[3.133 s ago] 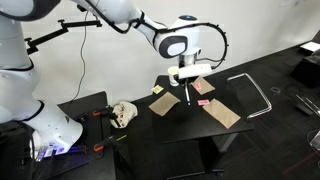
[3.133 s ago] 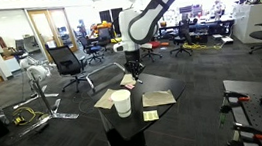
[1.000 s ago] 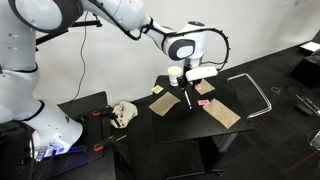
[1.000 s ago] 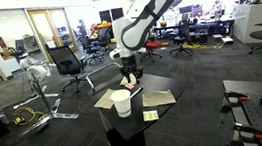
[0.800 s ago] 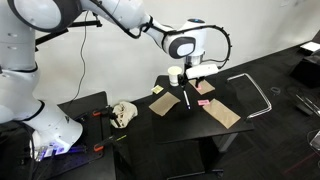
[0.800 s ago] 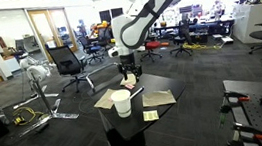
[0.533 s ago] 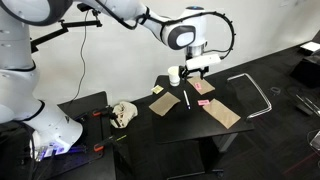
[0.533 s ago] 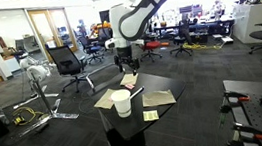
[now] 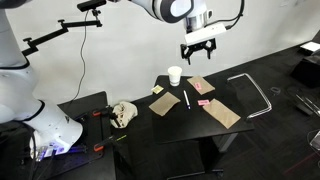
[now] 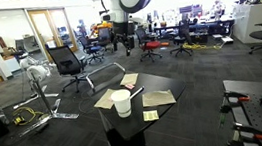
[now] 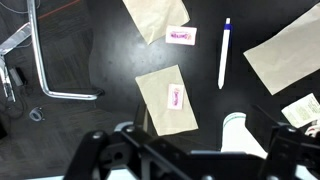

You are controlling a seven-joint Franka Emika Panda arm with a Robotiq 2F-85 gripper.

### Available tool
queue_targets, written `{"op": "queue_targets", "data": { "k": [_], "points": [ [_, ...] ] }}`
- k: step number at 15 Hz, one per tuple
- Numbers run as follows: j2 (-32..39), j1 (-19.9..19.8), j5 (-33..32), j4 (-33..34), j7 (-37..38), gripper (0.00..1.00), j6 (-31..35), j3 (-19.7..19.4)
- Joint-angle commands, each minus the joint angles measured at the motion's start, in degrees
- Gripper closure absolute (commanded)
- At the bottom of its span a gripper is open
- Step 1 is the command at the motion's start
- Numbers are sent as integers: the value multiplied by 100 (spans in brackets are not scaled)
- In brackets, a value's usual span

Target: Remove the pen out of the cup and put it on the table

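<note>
The pen (image 9: 186,99) lies flat on the black table (image 9: 190,128), a white stick with a blue tip, between brown paper sheets. It also shows in an exterior view as the pen (image 10: 135,93) and in the wrist view as the pen (image 11: 223,52). The white paper cup (image 9: 174,75) stands upright near the table's back edge; it shows as the cup (image 10: 123,102) and the cup (image 11: 236,135) too. My gripper (image 9: 200,48) hangs open high above the table, well clear of pen and cup, with nothing between its fingers (image 11: 95,150).
Several brown paper sheets (image 9: 222,113) lie on the table, some bearing pink tags (image 11: 180,35). A metal tube frame (image 9: 255,92) stands beside the table. A pale lumpy object (image 9: 123,113) sits on the floor. Office chairs (image 10: 67,63) stand behind.
The gripper opened and let go of the pen, which now lies on the table. The arm then rose straight up, far above the table.
</note>
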Motion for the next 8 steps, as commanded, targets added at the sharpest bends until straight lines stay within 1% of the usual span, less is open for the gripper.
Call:
{"op": "queue_targets", "data": {
  "k": [1,2,4,8],
  "points": [
    [-507,6,187,-256,-15,0,-225,27],
    [-202,33,84,-21,-9,0,-114,-22],
    [-327,42,120,-54,-10,0,-171,-16],
    [-353,43,131,-123,-11,0,-173,-14]
  ]
}}
